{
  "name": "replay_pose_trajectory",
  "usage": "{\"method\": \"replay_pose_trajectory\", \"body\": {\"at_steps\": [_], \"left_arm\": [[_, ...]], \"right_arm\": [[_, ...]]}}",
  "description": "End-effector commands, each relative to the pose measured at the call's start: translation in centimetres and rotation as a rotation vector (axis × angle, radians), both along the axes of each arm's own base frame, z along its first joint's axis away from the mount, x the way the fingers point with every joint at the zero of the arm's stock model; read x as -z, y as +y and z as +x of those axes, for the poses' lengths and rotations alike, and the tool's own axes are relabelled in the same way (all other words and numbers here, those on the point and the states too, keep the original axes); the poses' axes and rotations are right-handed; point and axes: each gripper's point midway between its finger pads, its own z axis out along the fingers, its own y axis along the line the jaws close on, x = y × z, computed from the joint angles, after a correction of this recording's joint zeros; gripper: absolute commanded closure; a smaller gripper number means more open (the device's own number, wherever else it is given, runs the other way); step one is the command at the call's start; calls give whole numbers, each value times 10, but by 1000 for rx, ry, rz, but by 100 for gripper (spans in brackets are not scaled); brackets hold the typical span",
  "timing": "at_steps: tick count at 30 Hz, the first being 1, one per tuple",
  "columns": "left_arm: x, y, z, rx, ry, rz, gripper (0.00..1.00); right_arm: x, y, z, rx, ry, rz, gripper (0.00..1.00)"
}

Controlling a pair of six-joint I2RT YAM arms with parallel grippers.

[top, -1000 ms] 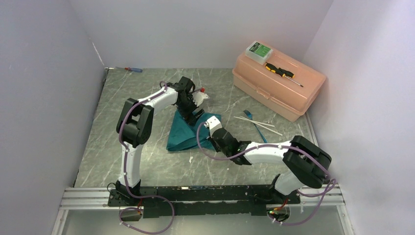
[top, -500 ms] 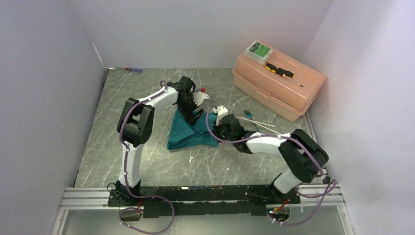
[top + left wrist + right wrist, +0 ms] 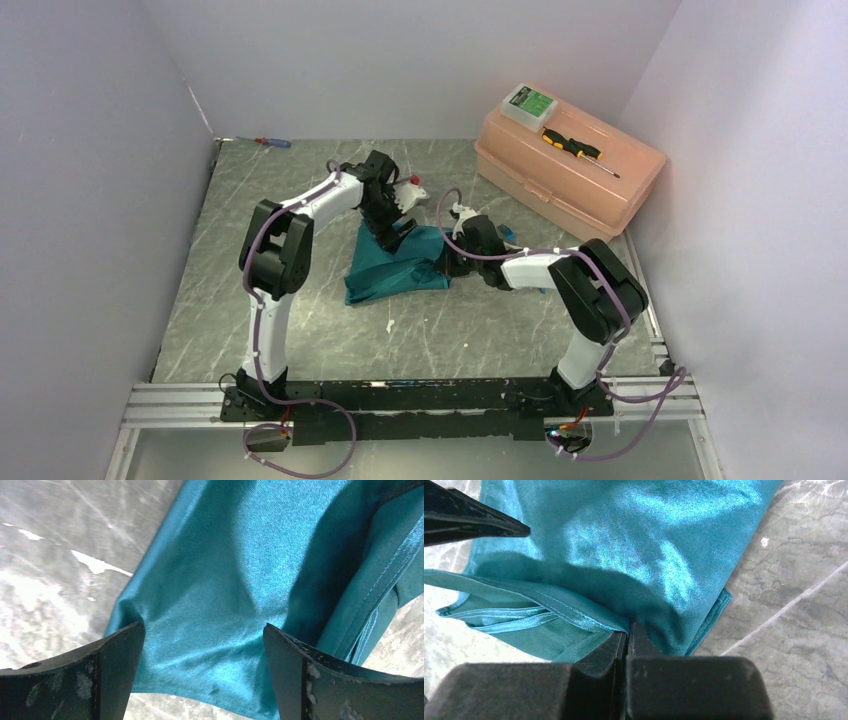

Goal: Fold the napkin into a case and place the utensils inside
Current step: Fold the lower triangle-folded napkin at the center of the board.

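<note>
jaws first: the right gripper [image 3: 626,632] is pinched tight on a hemmed edge of the napkin [image 3: 639,540], with the cloth caught right at the fingertips. the left gripper [image 3: 202,630] stands spread wide with fabric lying between its fingers and grips nothing; whether the tips press on the cloth i cannot tell.

the napkin [image 3: 395,268] lies near the middle of the table [image 3: 300,330], part folded and rumpled, not yet a flat pocket. in the top view its long axis runs roughly from 8 o'clock to 2 o'clock. the left gripper [image 3: 395,232] is over its 12 o'clock corner and the right gripper [image 3: 450,260] is at its 3 o'clock edge, where the pinched hem is.

judging by the sheen and loose drape, it is light, limp and slick. it should slide readily on the stone-look top and slump wherever unsupported, so a hold on the stitched hem or a corner, through both layers, looks safer than one on the smooth middle.

just off at 3 o'clock a bit of the blue utensil [image 3: 508,233] peeps past the right arm; the white sticks i cannot make out. further out at 2 o'clock sits the peach toolbox [image 3: 570,180]
</note>
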Motion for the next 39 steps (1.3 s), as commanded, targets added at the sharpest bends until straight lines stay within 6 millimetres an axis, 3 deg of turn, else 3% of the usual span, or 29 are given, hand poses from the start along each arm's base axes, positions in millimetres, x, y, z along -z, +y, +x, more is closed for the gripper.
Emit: {"method": "replay_pose_trajectory", "body": {"at_steps": [1,6,8,12,18,26,28,33,39], "left_arm": [[-45,2,19,-7,-86,-32,6],[-87,15,15,-30,-107,-90,6],[-101,19,6,-23,-81,-128,6],[-108,27,-36,43,-8,-135,6],[-118,41,-93,184,-64,-93,9],[-79,42,-171,331,-8,37,18],[-63,45,-171,321,-9,89,20],[-33,52,-150,235,-15,197,21],[-19,46,-143,206,-7,207,22]], "right_arm": [[23,-4,-10,21,128,-1,100],[26,-5,-15,24,142,7,100],[25,-6,-15,26,139,6,100],[23,-8,-16,33,136,2,100],[26,-11,-17,45,145,-14,100],[27,-16,-17,72,147,-22,100],[25,-14,-16,72,145,-14,100],[17,-11,-13,67,131,2,100],[11,-11,-13,62,118,4,100]]}}
